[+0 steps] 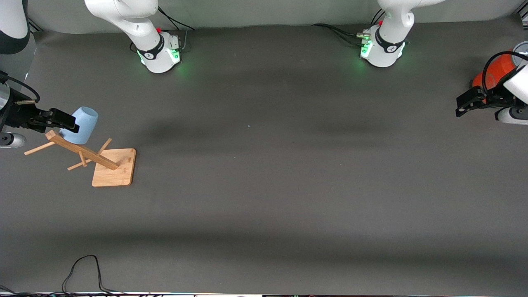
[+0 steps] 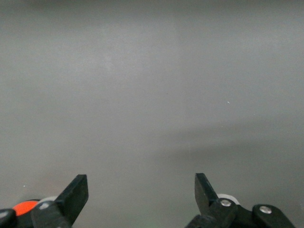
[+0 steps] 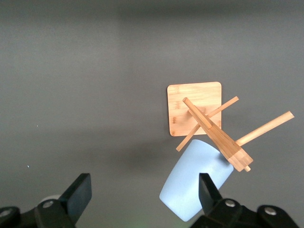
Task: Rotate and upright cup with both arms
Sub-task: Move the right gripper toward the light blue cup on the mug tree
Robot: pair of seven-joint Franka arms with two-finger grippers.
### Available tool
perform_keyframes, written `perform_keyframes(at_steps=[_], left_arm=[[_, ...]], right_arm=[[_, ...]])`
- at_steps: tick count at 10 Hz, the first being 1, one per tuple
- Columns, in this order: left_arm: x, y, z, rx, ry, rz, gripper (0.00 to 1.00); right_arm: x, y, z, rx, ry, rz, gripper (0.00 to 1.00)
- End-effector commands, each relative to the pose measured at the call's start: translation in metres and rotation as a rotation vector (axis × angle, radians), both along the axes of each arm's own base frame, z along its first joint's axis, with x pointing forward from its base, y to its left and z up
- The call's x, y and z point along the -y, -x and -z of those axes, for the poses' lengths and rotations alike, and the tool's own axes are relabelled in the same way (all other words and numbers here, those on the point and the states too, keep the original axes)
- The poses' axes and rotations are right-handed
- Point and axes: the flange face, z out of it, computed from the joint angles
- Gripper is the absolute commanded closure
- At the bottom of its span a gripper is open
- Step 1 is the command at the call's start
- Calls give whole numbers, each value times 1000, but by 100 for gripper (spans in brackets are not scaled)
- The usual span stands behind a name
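Pale-blue cup hangs tilted on 1 peg of the wooden rack, at the rack post's 11 o'clock; right gripper, fingers wide, is still high above it; left gripper waits, fingers wide, by the orange cylinder.

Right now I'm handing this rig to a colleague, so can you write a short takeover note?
Right gripper: open, high above the cup, not touching it.
Left gripper: open, waits at the left arm's end of the table by the orange cylinder.
Cup: hangs tilted on a peg of the wooden rack.
Done: nothing yet.
Left: grasp, lift off, rotate, set upright.
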Motion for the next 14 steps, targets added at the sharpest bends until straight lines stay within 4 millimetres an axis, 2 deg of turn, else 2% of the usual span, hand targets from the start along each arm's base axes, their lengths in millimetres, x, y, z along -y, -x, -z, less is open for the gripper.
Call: perform_keyframes(at_steps=[1,2,4,6,9,10,14], left_arm=[[1,0,-6,1,1,0,0],[2,1,-7,1,1,2,0],[9,0,-14,16,1,14,0],[10,-1,-14,24,3,14,0],[10,-2,-14,24,9,15,0],[9,-2,-13,23,9,14,0],[4,-2,-11,17,9,4,0]], right_arm=[[5,10,-8,-4,37,-19,0],[11,24,-14,-10,76,-19,0],[47,59,-19,-4,74,42,0],[76,82,-18,-2,42,62,0],[75,79,-8,-6,-18,117,0],[81,74,1,-21,-69,228,0],[82,72,6,-46,-31,675,0]])
